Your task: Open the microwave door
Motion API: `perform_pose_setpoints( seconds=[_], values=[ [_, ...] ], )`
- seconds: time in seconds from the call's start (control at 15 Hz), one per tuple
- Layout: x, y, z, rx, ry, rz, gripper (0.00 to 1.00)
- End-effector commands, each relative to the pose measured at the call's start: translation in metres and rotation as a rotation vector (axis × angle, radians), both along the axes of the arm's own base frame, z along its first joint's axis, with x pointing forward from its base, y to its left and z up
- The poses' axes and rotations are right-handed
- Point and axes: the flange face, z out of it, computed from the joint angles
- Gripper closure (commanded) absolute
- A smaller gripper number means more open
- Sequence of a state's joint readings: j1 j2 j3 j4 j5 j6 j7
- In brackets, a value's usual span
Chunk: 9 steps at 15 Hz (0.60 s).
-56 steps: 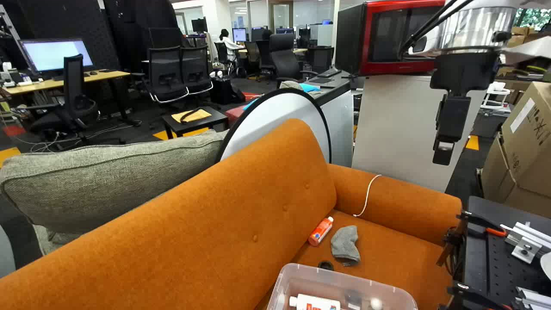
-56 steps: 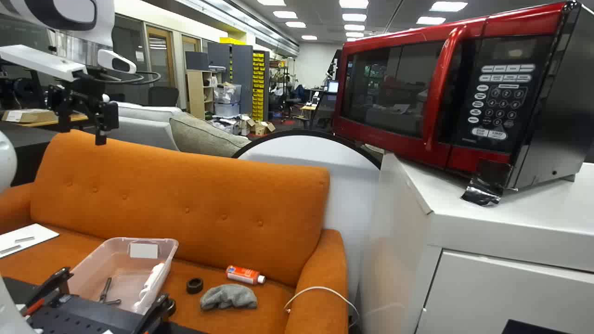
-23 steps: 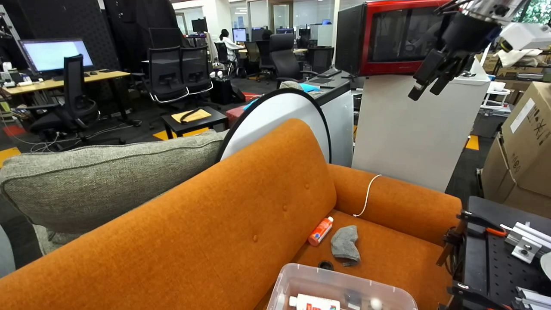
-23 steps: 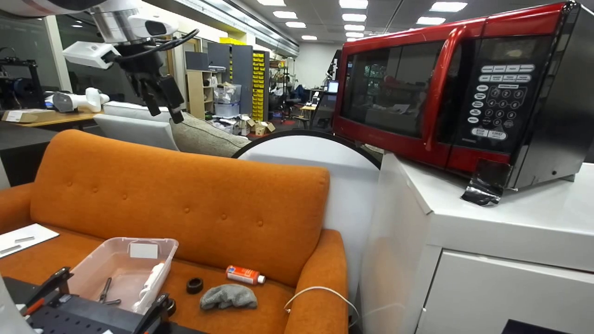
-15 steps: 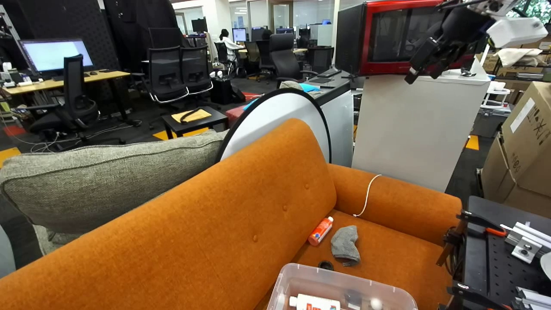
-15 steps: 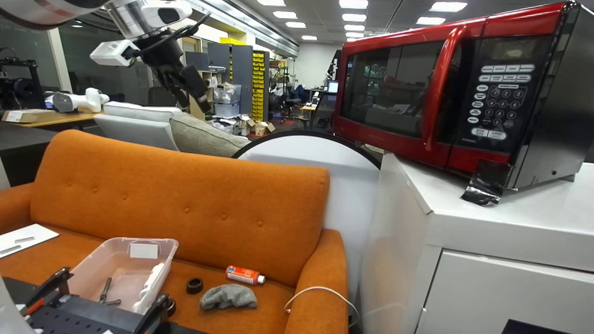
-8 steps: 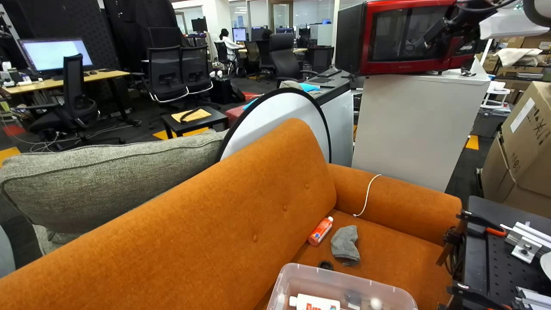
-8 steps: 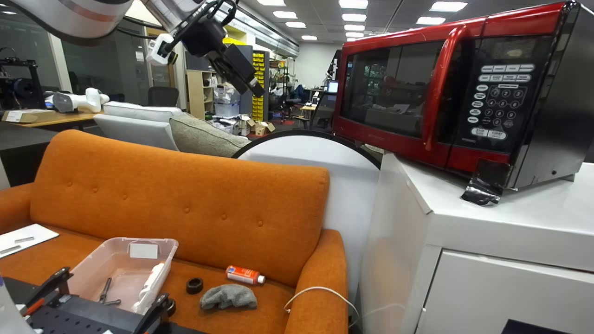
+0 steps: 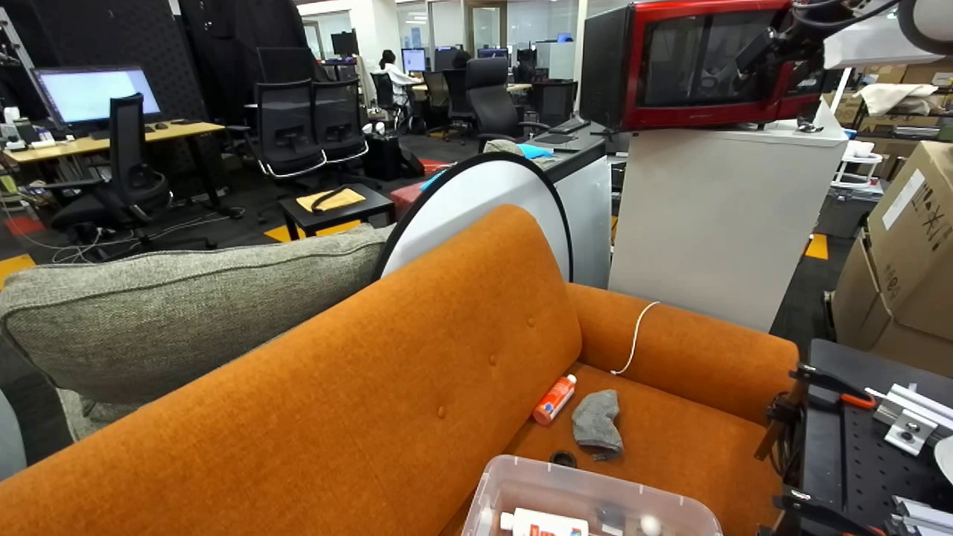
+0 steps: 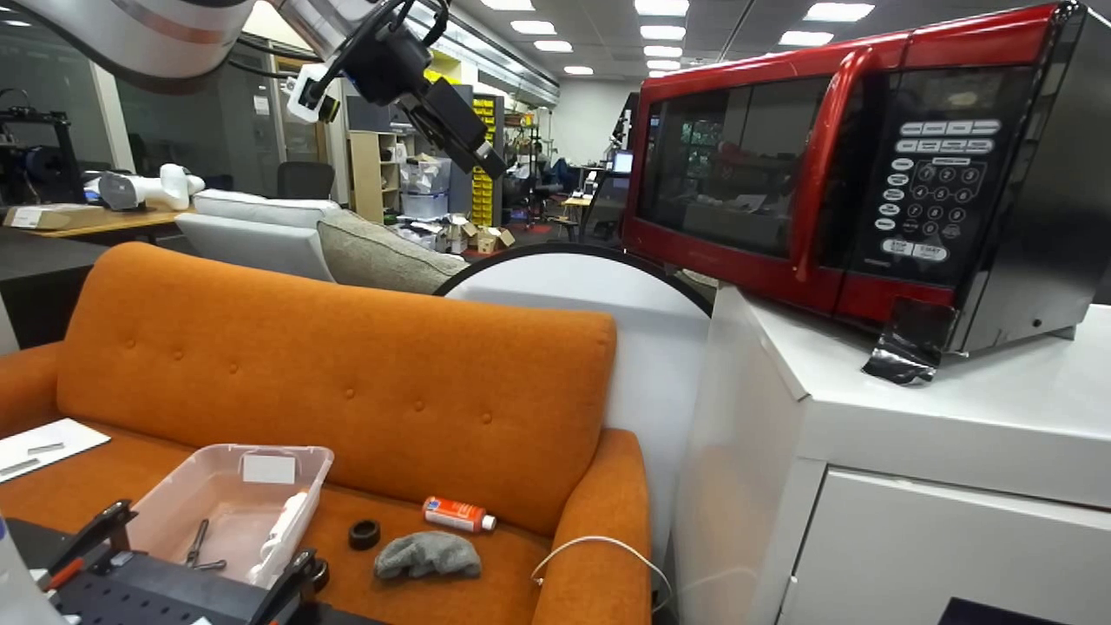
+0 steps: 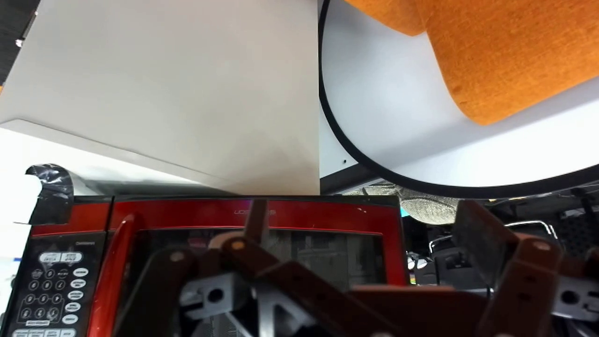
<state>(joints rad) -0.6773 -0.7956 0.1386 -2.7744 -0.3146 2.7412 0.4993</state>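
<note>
Between my jaws there is only air — the wrist view shows them spread wide, with nothing held. Off to the side of that gap, beyond one jaw, stands the red handle [image 11: 108, 281] of the microwave door [image 10: 729, 169]. I am not touching it: in an exterior view my jaws hang tilted, pointing down and toward the microwave [image 10: 868, 178], with clear space showing between. The door is shut, meeting the keypad panel [image 10: 942, 187] along a plain seam with no opening that I can see. So nothing of the opening itself is done; I judge myself to be at the lining-up stage, jaws ready but handle not yet reached. What is left, as I reckon it, is nearly everything — bring the jaws around the handle, close on it, pull, and swing the door out, its hinge probably at the end away from the keypad panel. Farther out, the microwave rests on a white tabletop [image 10: 1024, 395], a crumpled black strip [image 10: 907, 351] at its lower corner beneath the keypad panel. Lower down lies the orange sofa [image 10: 347, 373], with a grey cloth [image 10: 427, 555] and a bottle [image 10: 458, 514] on its seat, neither of which I should need.
</note>
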Motion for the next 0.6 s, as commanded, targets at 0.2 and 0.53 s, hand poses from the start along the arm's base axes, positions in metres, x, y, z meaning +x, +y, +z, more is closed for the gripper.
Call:
perform_pose_setpoints(
  seconds=[0.2,0.53],
  values=[
    [0.001,-0.013,0.002,-0.082,-0.033,-0.047,0.00],
    [-0.019,-0.067,0.015,-0.223,-0.108,-0.180,0.00]
  ],
)
